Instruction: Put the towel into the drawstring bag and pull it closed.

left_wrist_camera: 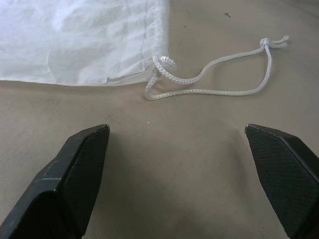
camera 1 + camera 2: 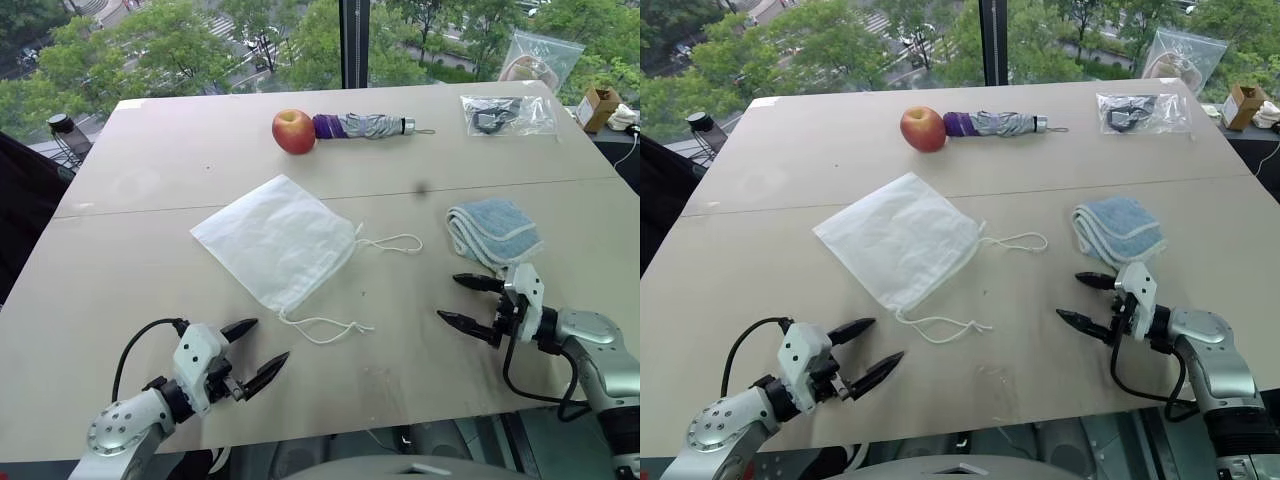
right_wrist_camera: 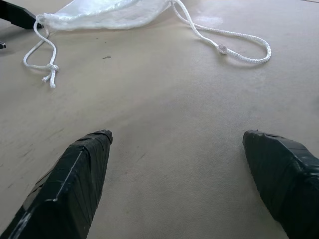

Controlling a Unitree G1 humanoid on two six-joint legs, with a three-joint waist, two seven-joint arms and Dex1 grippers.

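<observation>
Drawstring bag (image 2: pixel 275 240) flat on counter (image 2: pixel 150 170), towel (image 2: pixel 494 230) to its right, apart — left tool (image 2: pixel 254 358), right tool (image 2: pixel 463 300), both spread, empty.

Bare table (image 2: pixel 400 340) between drawstring bag (image 2: pixel 275 240) and towel (image 2: pixel 495 230) (cords (image 2: pixel 390 242) intrude).

The drawstring bag (image 2: pixel 275 238) ahead of the left gripper's (image 2: pixel 257 352) spread jaws is thin, matt, faintly crinkled cloth with braided cords; the towel (image 2: pixel 495 230) just beyond the right gripper's (image 2: pixel 465 300) jaws is fluffy terry; the table (image 2: pixel 150 180) is smooth and matt; the fingers (image 1: pixel 79 164) look finely textured black plastic.
</observation>
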